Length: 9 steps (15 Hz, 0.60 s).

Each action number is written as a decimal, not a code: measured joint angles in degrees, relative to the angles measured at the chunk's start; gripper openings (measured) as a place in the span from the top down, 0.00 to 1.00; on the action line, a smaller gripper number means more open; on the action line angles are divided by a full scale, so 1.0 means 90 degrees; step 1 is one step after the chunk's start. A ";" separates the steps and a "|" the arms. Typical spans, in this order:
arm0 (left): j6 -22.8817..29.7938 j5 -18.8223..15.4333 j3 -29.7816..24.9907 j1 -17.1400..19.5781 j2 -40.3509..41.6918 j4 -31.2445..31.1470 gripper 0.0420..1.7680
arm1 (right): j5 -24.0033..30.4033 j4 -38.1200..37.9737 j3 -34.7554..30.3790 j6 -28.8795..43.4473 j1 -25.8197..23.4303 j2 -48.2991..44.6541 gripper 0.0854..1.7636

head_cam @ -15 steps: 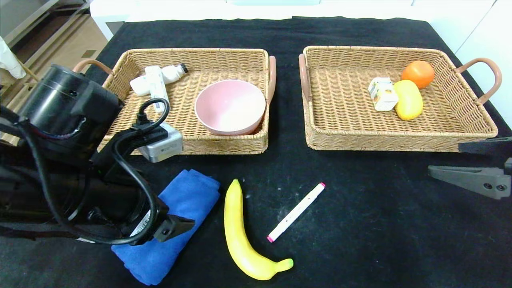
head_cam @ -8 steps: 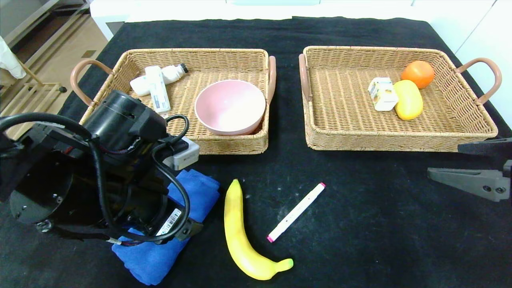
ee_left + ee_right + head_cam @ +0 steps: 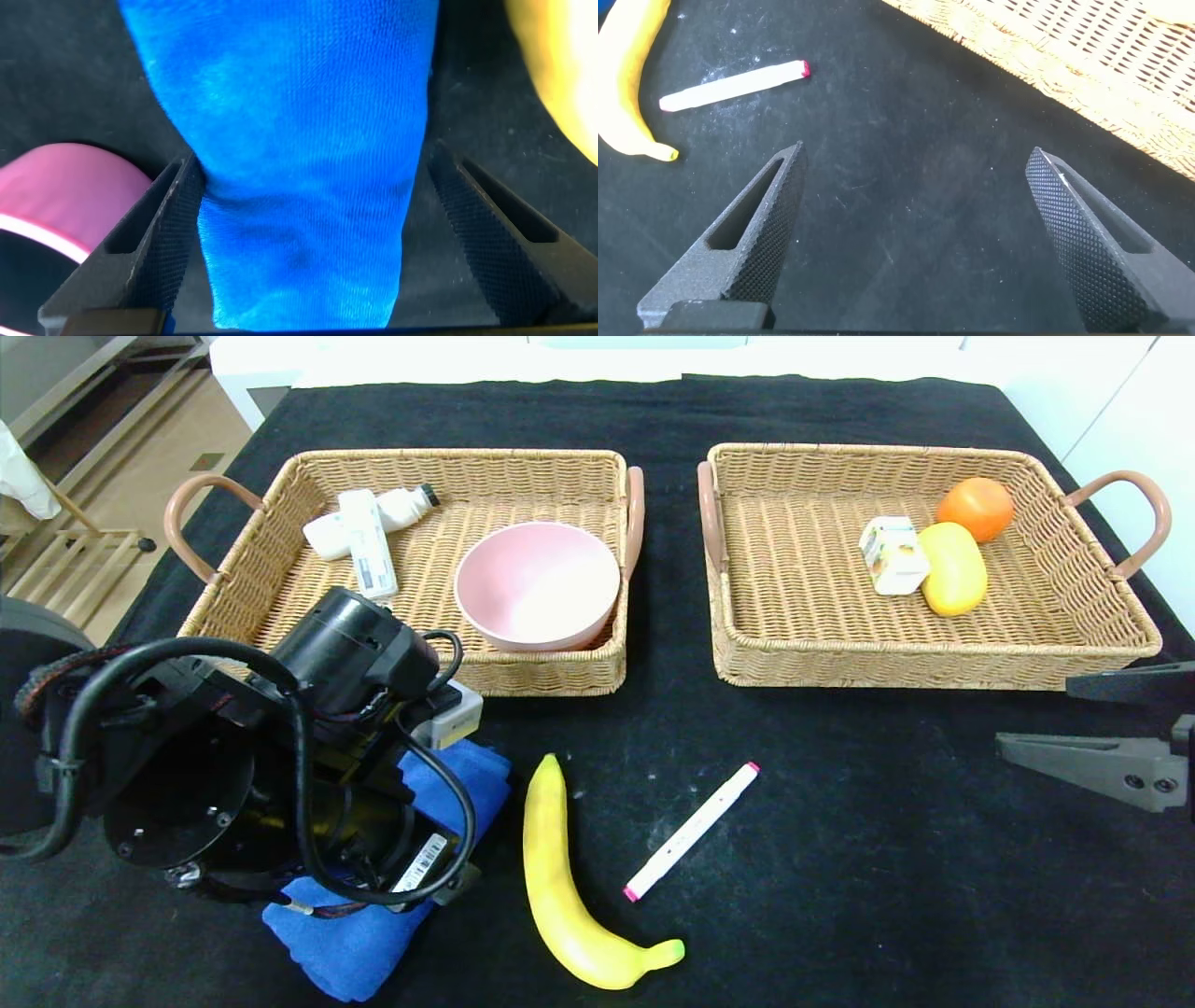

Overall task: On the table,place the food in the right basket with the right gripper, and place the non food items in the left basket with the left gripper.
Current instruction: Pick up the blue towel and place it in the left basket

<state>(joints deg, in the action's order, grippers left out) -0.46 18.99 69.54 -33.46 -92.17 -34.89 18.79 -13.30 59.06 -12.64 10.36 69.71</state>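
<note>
Fingers of the left gripper (image 3: 308, 233) spread wide astride the blue towel (image 3: 299, 159), lying at seven o'clock on the table (image 3: 840, 859); right gripper (image 3: 920, 233) parked, released, at three o'clock

A black cloth covered the counter (image 3: 840, 821). Beyond its far left corner lay tan wooden flooring (image 3: 149, 448), with white surfaces (image 3: 1120, 420) at right.
</note>
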 joint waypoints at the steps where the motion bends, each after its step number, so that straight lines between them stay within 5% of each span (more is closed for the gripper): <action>1: 0.0043 0.0003 -0.0008 0.0000 -0.0039 0.0003 0.03 | 0.0000 0.0003 0.0000 0.0000 0.0000 0.0000 0.03; 5: 0.0072 -0.0004 -0.0015 0.0004 -0.0129 0.0007 0.03 | -0.0003 0.0003 0.0000 -0.0003 -0.0003 0.0005 0.03; 9: 0.0069 -0.0047 -0.0018 0.0009 -0.0126 -0.0031 0.40 | -0.0003 0.0005 0.0000 -0.0004 -0.0003 0.0009 0.03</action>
<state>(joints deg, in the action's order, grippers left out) 0.16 18.57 69.38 -33.38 -93.31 -35.17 18.76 -13.25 59.06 -12.68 10.34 69.79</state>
